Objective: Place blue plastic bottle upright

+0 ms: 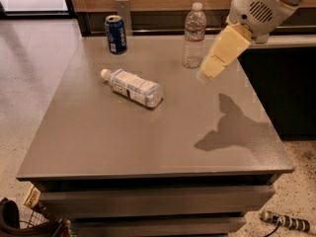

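Note:
The blue plastic bottle lies on its side near the middle of the grey table, with its white cap pointing to the far left. My gripper hangs above the table's right part, to the right of the lying bottle and apart from it, just in front of the tall bottle. It holds nothing that I can see. Its shadow falls on the table's right side.
A taller clear bottle with a red-white label stands upright at the back, right next to my gripper. A dark blue soda can stands at the back left. A dark counter borders the table on the right.

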### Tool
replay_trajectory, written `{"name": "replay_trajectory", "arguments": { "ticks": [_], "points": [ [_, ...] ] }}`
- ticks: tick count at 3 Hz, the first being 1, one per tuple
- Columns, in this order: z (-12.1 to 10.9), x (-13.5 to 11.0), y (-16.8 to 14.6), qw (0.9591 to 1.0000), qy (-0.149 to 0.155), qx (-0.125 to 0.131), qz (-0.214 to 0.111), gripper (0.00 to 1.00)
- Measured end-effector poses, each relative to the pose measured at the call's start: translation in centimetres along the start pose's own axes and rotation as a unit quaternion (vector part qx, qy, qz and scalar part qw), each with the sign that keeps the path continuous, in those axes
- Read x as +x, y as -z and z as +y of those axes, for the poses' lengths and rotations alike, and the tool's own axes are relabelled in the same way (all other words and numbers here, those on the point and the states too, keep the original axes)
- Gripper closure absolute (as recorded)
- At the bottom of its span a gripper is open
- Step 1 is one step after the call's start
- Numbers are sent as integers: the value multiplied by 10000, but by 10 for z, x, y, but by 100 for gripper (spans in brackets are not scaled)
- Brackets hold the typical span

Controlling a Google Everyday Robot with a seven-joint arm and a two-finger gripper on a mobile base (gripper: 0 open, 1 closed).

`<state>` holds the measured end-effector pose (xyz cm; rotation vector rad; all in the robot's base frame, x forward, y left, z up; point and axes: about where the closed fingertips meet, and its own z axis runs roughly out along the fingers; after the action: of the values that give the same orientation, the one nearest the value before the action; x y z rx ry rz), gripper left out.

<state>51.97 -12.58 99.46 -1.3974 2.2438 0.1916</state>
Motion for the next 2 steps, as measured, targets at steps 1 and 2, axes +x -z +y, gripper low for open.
{"name": "replay_trajectory", "arguments": {
  "ticks": [1, 2],
  "points": [
    [-14, -40, -35, 9987, -458, -200, -39, 0],
    [-41, -85, -81, 9970, -614, -472, 38, 0]
  ]
}}
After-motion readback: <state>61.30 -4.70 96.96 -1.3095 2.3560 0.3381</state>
